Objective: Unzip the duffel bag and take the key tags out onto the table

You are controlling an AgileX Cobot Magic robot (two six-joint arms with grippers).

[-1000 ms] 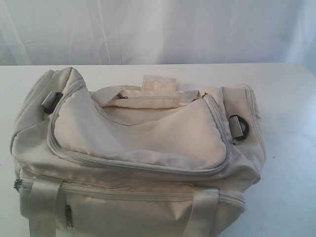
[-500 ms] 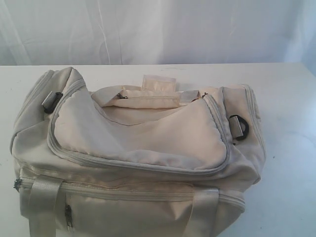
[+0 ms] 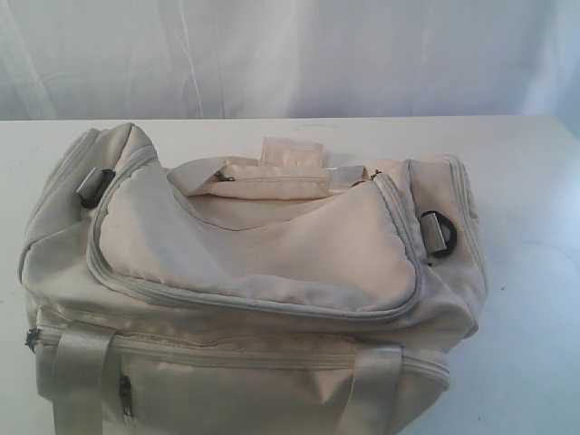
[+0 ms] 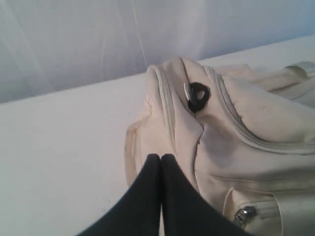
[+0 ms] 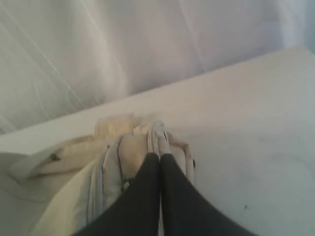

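Only the grippers are moving versus a second ago; duffel bag [image 3: 263, 245] is sitting zipped, cream with grey zippers, on the white table [image 3: 530, 181], toward the exterior view's lower left. Both left gripper [image 4: 161, 158] and right gripper [image 5: 160, 157] are hovering at opposite bag ends, jaws pressed together, gripping nothing.

duffel bag [image 3: 263, 263]: cream-beige, grey zippers | table [image 3: 535, 181]: white | tools: black

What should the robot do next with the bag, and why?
Probably open the left gripper and ease it toward the top zipper: the duffel bag looks zipped shut, and the right gripper is shut too, both holding nothing.
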